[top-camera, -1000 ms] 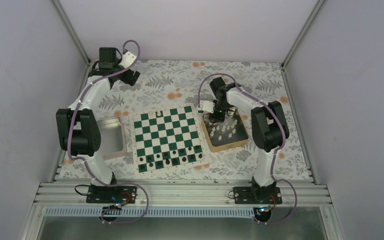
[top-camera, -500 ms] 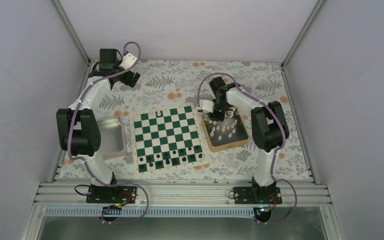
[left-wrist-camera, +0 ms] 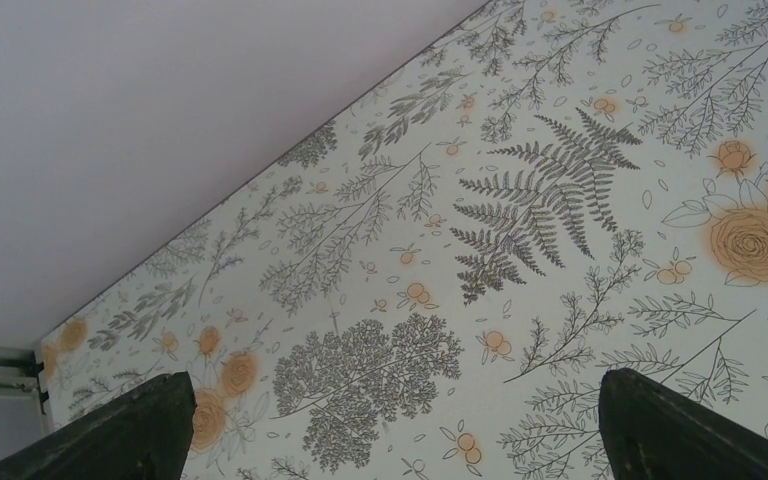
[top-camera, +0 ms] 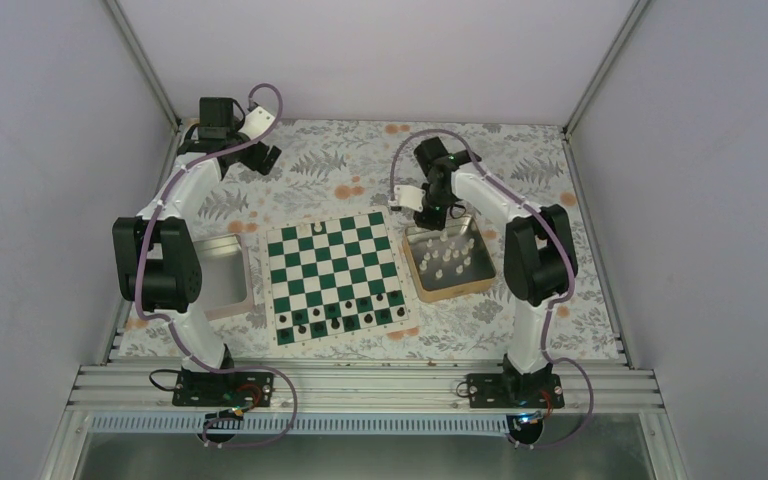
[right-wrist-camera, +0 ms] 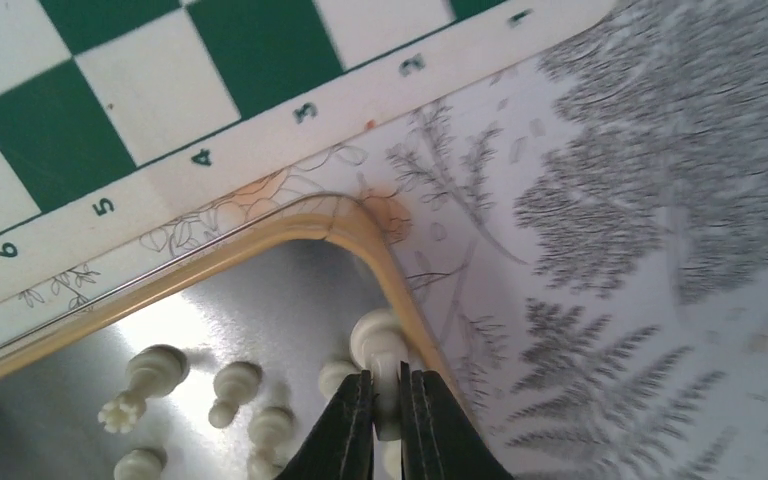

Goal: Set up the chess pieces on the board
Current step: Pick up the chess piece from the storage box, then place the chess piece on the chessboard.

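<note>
The right gripper is pinched shut on 1 white piece; its 2 fingers hold the piece by the far left corner of the tin; more white pieces lie inside the tin; the tin sits on the table, just beside the right edge of the board; black pieces stand along the near edge of the board; a tray sits by the left edge of the board; the left gripper is wide open and holds nothing; it hangs over the far left corner of the table.
</note>
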